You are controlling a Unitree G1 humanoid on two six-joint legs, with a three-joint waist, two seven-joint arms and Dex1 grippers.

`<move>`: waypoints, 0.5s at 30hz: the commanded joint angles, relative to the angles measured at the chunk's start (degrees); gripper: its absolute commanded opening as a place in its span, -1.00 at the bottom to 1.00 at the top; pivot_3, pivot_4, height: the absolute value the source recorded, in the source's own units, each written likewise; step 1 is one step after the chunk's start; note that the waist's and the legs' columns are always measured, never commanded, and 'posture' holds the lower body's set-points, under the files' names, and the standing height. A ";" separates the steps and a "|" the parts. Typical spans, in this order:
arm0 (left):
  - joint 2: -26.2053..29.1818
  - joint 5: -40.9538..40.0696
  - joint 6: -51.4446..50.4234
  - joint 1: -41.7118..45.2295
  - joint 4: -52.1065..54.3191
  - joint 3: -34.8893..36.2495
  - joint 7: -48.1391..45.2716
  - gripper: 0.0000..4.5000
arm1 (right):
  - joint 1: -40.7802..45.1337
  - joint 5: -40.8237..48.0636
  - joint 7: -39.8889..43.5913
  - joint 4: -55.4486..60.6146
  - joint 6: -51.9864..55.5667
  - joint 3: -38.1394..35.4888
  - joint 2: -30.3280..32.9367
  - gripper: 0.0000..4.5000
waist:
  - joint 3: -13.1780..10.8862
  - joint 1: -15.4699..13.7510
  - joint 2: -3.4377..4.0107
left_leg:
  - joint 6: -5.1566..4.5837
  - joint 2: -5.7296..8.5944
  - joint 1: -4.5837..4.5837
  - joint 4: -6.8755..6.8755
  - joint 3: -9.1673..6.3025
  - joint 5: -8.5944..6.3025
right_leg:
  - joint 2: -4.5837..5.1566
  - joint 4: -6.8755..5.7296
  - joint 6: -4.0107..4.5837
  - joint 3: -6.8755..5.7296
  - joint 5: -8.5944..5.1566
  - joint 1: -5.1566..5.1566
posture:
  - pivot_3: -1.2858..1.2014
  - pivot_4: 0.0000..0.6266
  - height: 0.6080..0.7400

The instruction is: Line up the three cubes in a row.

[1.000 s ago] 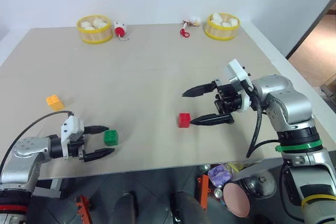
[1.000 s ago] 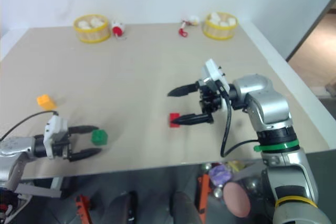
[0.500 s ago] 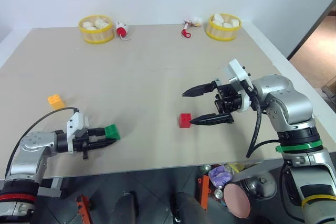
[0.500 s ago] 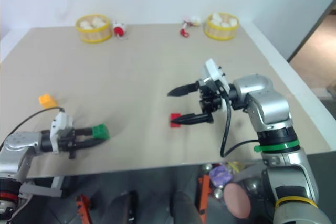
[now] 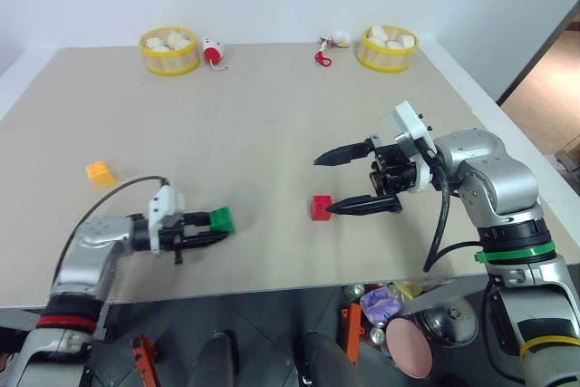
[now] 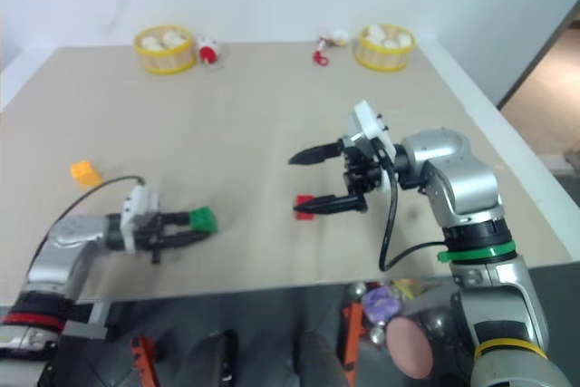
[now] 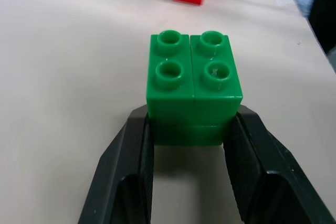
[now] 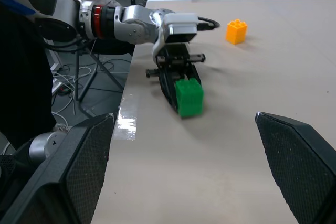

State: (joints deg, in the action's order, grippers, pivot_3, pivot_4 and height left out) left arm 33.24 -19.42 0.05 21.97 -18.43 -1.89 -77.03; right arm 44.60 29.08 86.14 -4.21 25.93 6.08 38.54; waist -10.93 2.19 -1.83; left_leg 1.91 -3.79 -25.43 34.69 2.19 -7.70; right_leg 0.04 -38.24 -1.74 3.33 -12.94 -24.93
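- Nearest the front edge of the surface (image 5: 272, 133), the left hand (image 5: 216, 227) is clamped on the green cube (image 5: 221, 218), its two black fingers (image 7: 131, 166) pressing the cube's opposite side walls low down, studs facing up.
- Judged by its look, the cube is hard, light moulded plastic with smooth, rather slick walls (a flat-sided pinch like this one suits it best, since the studded top offers nothing to squeeze). It should neither crush nor bend, but it could twist in a grip taken off-centre.
- Further in and toward the right, the red cube (image 5: 319, 208) rests on the surface, well below the lower finger of the right hand (image 5: 336, 184); the fingertip does not touch it.
- That right hand is spread wide and holds nothing, both fingers in the air well above the surface.
- Off to the left and a little further back, the orange-yellow cube (image 5: 100, 172) sits alone, well apart from the other two.
- At the far edge stand two yellow-rimmed baskets (image 5: 169, 52), which are no part of the row.
- In my judgement the row is not yet formed: the three cubes lie scattered.
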 commanded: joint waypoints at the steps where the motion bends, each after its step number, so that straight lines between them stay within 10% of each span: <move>1: -1.11 1.80 0.85 3.88 -2.23 -2.34 -1.30 -0.42 | 0.09 0.86 -0.27 1.18 -0.61 -2.11 0.84 1.00 | 0.00 0.09 0.00 | 0.00 0.00 0.00 0.00 0.00 0.00 | -0.02 -0.01 -0.10 0.01 0.06 -0.01 | 0.03 -0.52 1.00; 15: -7.26 7.95 6.24 22.07 -21.81 -6.55 -5.57 -0.42 | -5.32 -1.07 -1.08 -2.37 -2.98 -4.22 5.01 1.00 | 0.01 0.36 -0.01 | -0.05 0.03 -0.13 0.04 -0.11 -0.03 | -0.23 -0.05 -0.38 0.24 0.09 -0.06 | 0.03 -0.52 1.00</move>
State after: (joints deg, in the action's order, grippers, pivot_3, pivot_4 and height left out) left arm 26.10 -11.54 5.21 42.39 -39.69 -8.54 -81.43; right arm 39.13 28.08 84.85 -5.66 24.39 3.98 42.66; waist -10.92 2.55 -1.84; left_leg 1.86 -3.76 -25.56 34.73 2.08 -7.73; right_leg -0.22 -38.29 -2.12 3.58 -12.86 -24.99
